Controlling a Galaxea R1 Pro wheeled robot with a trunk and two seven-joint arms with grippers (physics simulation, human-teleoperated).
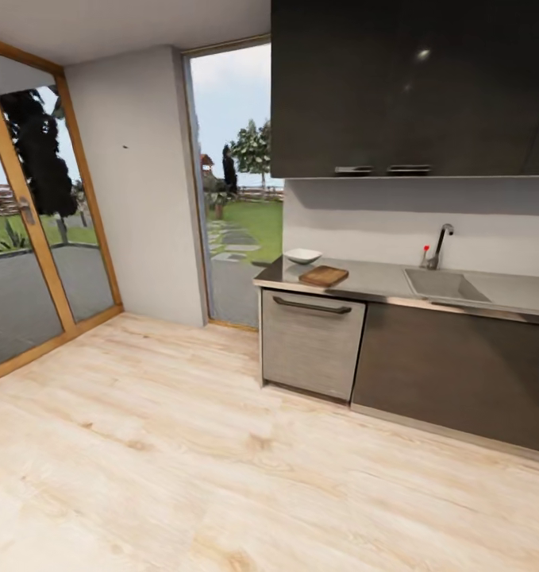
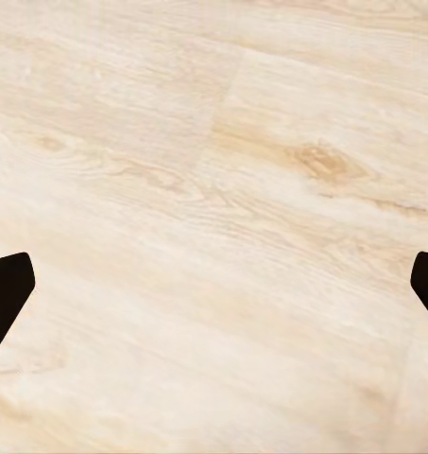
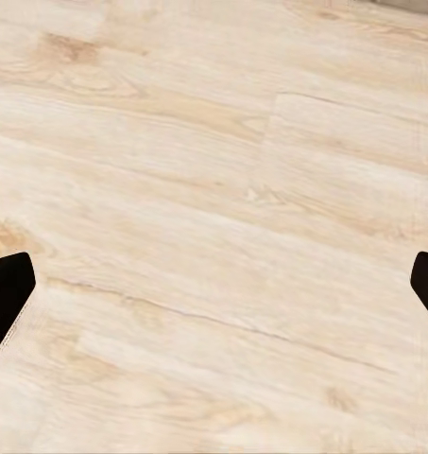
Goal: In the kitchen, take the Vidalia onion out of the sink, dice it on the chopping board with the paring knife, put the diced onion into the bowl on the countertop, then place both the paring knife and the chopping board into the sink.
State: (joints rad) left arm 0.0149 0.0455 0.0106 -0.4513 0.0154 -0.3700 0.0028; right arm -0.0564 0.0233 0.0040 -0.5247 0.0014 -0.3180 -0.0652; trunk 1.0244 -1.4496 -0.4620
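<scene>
Across the kitchen, the dark-grey countertop runs along the right wall. On its left end rest the white bowl and, just in front of it, the brown chopping board. Further right lies the grey sink with its chrome tap and red knob. The onion and the paring knife are too small or hidden to make out. My left gripper is open over bare wood floor, its dark fingertips at the view's edges. My right gripper is open likewise, fingertips wide apart above the planks.
Pale wood-plank floor stretches between me and the cabinets. A steel dishwasher front sits under the board, dark base cabinets to its right, dark wall cabinets above. Tall glass doors stand at left and a window beside the counter.
</scene>
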